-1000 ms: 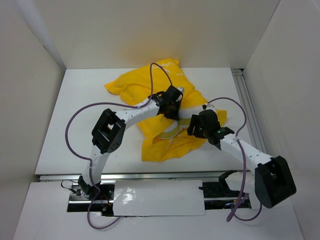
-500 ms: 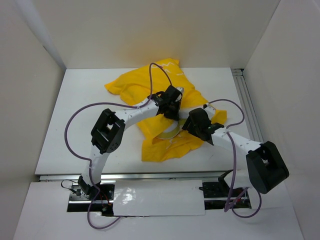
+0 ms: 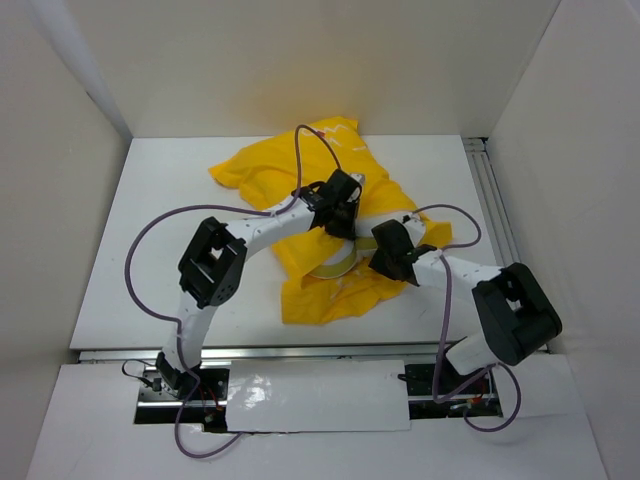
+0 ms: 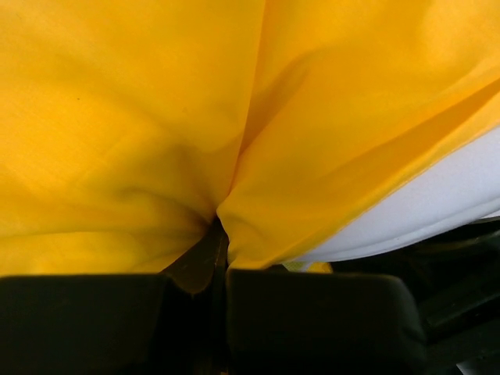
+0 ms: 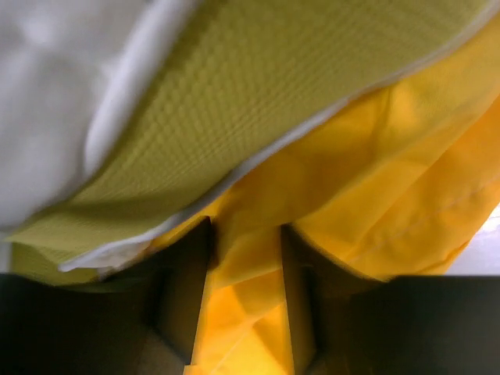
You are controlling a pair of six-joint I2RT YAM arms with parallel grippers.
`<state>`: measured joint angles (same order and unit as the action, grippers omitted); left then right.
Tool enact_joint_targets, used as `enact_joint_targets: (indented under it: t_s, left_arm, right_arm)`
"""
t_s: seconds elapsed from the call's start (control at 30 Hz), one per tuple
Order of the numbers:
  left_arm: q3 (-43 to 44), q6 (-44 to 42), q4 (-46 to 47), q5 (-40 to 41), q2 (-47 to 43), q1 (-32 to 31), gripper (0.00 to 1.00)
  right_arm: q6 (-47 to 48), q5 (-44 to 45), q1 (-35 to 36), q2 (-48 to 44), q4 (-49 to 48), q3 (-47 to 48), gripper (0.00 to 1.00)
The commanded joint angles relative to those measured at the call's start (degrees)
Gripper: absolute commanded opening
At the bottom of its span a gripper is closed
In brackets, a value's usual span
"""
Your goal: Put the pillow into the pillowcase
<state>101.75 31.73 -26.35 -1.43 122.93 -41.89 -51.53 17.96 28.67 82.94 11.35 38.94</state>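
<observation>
Left tool point(image 3: 345, 218) is clamped shut on a pinch of the pillowcase point(image 3: 270, 170); in its wrist view the yellow cloth gathers into a crease right where the jaws meet. The right tool point(image 3: 384, 256) has come down towards the worktop over the last second, its elbow folding closer to the base. Its jaws now stand partly apart with a fold of pillowcase point(image 5: 375, 195) in the gap, not clearly nipped.

That suggests a second hold at the mouth of the case is being taken, so the opening can be spread.

The pillow point(image 3: 335, 265) lies mid-frame under the crumpled case. Only a pale strip shows from above between the two tools, and white padding point(image 5: 55, 78) with its greenish-yellow edge shows in the right wrist view.

A purple cable point(image 3: 303, 150) from the left arm loops over the upper part of the case on the white worktop point(image 3: 150, 220) and could drag on it. The bunched cloth hides where the opening lies.
</observation>
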Motion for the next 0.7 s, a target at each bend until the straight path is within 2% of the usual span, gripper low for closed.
enact_joint_targets:
  t_s: [0.0,0.1,0.13,0.17,0.3,0.43,0.53,0.67]
  left_arm:
    - [-2.6,-0.5,-4.1,6.7,-1.1,2.3,0.0]
    - [-4.5,0.1,-4.1,8.5,-2.4,2.9,0.0]
    - [-6.6,1.0,-4.1,10.7,-3.4,3.6,0.0]
    - [-7.9,1.1,-4.1,11.4,-4.1,3.6,0.0]
    - [-14.5,4.3,-4.1,12.0,-7.4,7.5,0.0]
    - [-22.5,7.4,-4.1,14.1,-12.5,10.6,0.0]
    - [-25.5,8.6,-5.5,16.7,-17.0,11.3,0.0]
    - [-27.0,12.0,-9.5,19.5,-21.5,11.3,0.0]
  right_arm:
    - [0.5,1.0,-0.4,0.6,-3.6,1.5,0.37]
    - [3.6,2.4,-1.2,3.1,-4.2,5.0,0.19]
    - [6.3,2.4,-1.9,4.1,-4.2,6.4,0.04]
    - [8.1,2.4,-2.5,5.2,-4.2,9.5,0.0]
    - [15.5,0.3,-2.5,11.1,-4.7,17.6,0.0]
    - [21.9,-8.8,-3.1,15.1,-11.7,21.4,0.0]
    - [27.4,-14.5,-3.6,19.4,-12.2,27.2,0.0]
    - [31.9,-16.7,-1.8,26.0,-10.8,37.2,0.0]
